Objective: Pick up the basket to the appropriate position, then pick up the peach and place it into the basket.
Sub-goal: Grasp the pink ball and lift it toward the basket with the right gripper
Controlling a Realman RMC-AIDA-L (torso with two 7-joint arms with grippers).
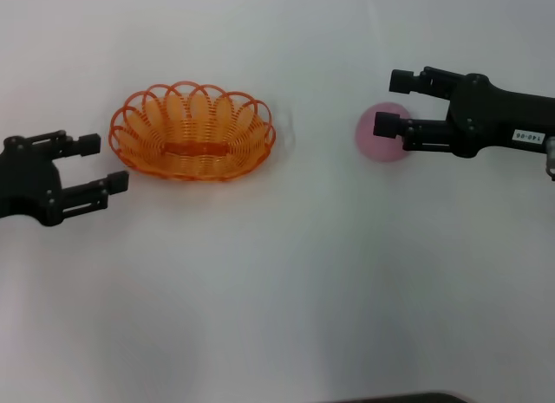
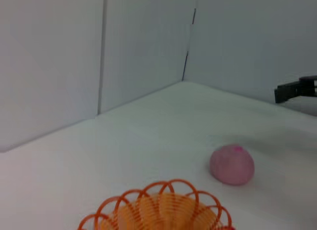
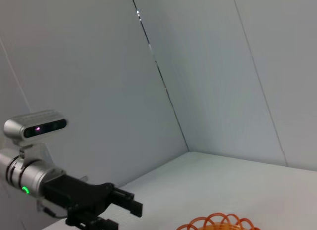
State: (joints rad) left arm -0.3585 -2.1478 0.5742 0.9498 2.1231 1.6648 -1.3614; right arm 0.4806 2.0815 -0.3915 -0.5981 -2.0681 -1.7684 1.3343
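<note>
Both tools stand with their fingers spread apart and nothing held between them. On the robot's left, the left tool [image 1: 97, 169] sits low over the white surface [image 1: 277, 316], its two black fingers pointing toward the basket [image 1: 192, 131]. That basket, an oval of bright orange looped wire with a scalloped rim, rests on the surface just beyond the left tool's fingertips, close to them but not touching, and slightly farther from the robot than the tool itself. In the left wrist view its far rim [image 2: 163, 205] shows ahead of the tool, and the peach [image 2: 232, 163] lies on the surface past it.

The right tool [image 1: 397, 101] reaches in from the robot's right with its fingers pointing toward the basket side. The peach [image 1: 375, 136], a round pale pink ball, lies on the surface directly under this tool's fingertips; the nearer finger's pad [image 1: 387, 125] overlaps it in the head view, but does not touch the fruit. The peach sits well apart from the basket, with bare surface between them. The right wrist view shows the left tool [image 3: 124, 210] far off and a sliver of the basket's rim [image 3: 218, 223]
</note>
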